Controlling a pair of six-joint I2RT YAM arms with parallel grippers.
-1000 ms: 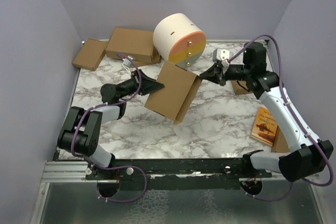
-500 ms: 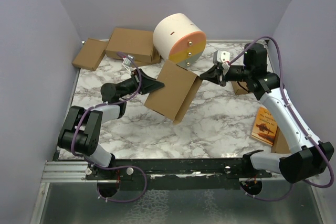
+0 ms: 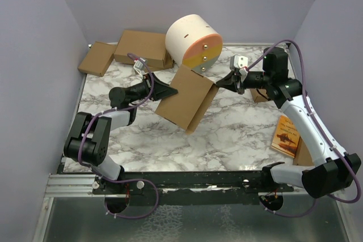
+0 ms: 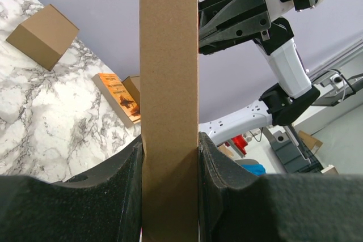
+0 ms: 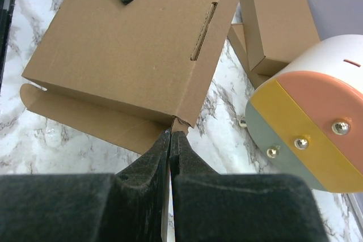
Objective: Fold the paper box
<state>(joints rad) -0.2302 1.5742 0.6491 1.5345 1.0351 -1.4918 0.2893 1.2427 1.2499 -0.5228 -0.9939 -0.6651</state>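
While left jaws clamp paper box (image 3: 184, 99), right jaws touch corner.

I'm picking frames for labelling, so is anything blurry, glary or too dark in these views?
Top external: even light, sharp, no glare on the paper box. Left wrist: box crisp, left claw dark and slightly soft. Right wrist: right claw a near-black mass up close; box sharp.

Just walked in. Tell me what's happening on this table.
Both arms hold the paper box between them over the marble table. The left gripper is clamped on one edge of it. The right gripper is shut at the opposite corner, apparently pinching a thin tab there. The box looks mostly formed, but one long flap hangs open, not yet tucked in.
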